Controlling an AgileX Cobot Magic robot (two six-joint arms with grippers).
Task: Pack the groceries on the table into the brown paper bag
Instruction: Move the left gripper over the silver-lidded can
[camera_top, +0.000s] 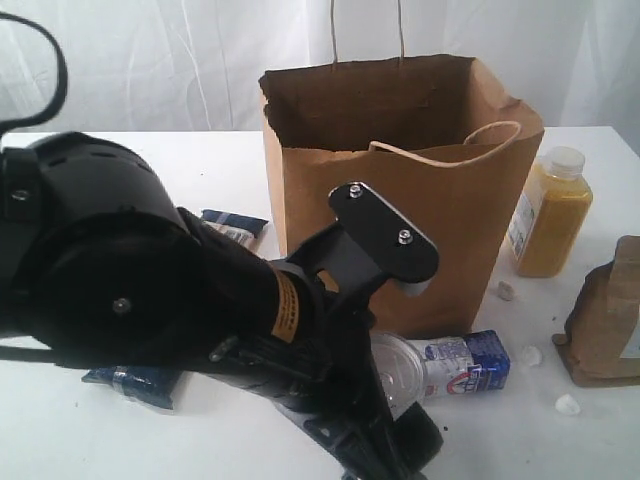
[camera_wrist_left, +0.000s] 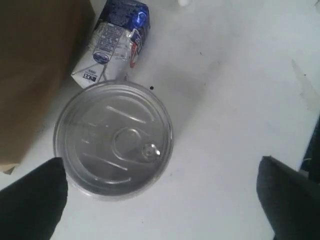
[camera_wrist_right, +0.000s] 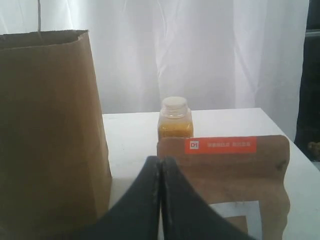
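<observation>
The brown paper bag (camera_top: 400, 200) stands upright and open-topped on the white table (camera_top: 90, 440). In front of it stands a silver-topped can (camera_wrist_left: 114, 140), with a small blue-white carton (camera_wrist_left: 117, 42) lying beside it. My left gripper (camera_wrist_left: 162, 210) hangs open above the can, which sits close to one finger (camera_wrist_left: 32, 200) and far from the other. My right gripper (camera_wrist_right: 161, 162) is shut and empty, just in front of the brown orange-labelled pouch (camera_wrist_right: 235, 170). Behind the pouch stands the yellow juice bottle (camera_wrist_right: 175, 120). The dark-blue pasta packet (camera_top: 232, 228) lies left of the bag, mostly hidden by my left arm.
My bulky black left arm (camera_top: 150, 270) fills the front left of the exterior view. Small white scraps (camera_top: 567, 404) lie on the table near the pouch (camera_top: 610, 320). A white curtain hangs behind the table.
</observation>
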